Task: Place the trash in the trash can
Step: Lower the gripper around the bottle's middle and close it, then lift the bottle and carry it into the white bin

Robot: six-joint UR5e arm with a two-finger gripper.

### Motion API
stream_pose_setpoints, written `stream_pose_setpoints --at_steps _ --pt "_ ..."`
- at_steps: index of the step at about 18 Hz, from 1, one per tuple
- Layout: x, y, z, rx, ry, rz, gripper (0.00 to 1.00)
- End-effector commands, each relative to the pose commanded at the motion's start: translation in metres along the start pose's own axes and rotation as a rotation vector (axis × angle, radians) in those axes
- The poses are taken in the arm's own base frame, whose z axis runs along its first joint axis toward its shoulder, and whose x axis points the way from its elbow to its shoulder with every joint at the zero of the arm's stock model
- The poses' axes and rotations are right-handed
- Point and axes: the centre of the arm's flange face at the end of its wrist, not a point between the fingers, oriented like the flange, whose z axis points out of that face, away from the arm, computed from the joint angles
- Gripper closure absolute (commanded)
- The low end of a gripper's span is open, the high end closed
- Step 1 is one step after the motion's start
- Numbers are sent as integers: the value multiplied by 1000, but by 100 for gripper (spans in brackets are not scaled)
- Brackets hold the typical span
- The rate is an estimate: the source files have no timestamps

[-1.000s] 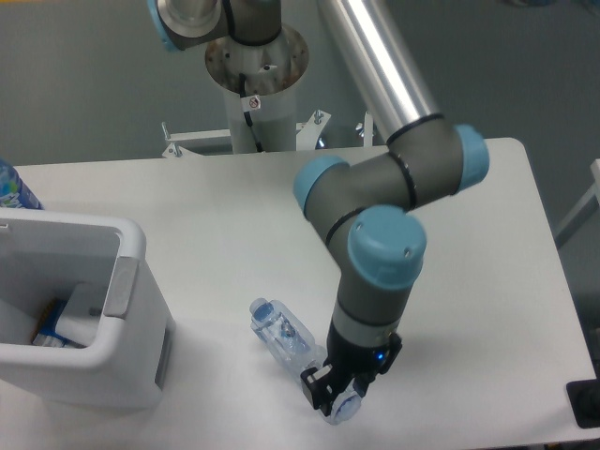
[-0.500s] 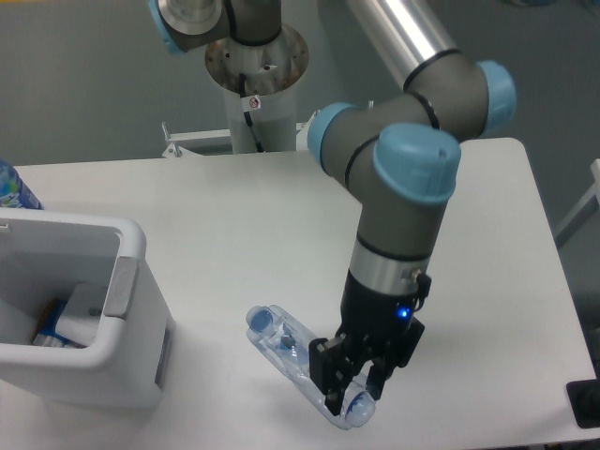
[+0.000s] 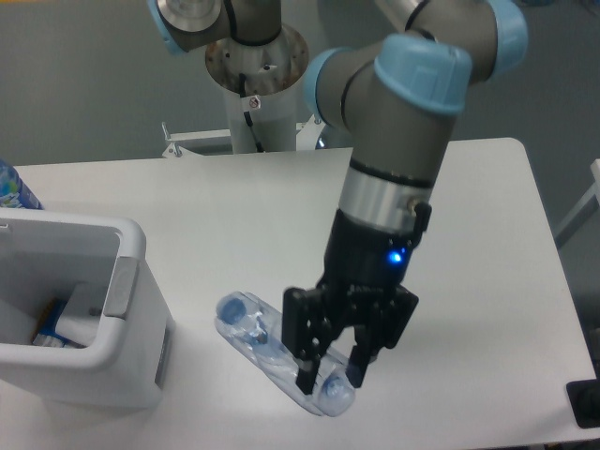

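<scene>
The clear, crinkled plastic bottle with a pale blue cap (image 3: 272, 361) is clamped near its base end by the black two-finger gripper (image 3: 330, 382), just right of the large white boxy plastic trash can (image 3: 131, 281). It is judged light, thin-walled and slippery; a firm grip across the body should be kept

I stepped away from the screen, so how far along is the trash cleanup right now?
Partly done. Some packaging already lies inside the trash can. In hand: the gripper is closed on the base end of the clear plastic bottle, which appears lifted off the table. Left: carry it over the can and release.
</scene>
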Motion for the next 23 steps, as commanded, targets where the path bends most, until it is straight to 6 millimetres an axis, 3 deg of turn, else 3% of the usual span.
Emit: stream_pose_setpoints --at_steps 4,8,13,23 --pt "27 -8 -20 46 80 62 45" --pt "45 -7 -26 60 143 108 45" --pt "96 13 -11 36 197 180 45" --pt "154 50 21 -22 265 317 45"
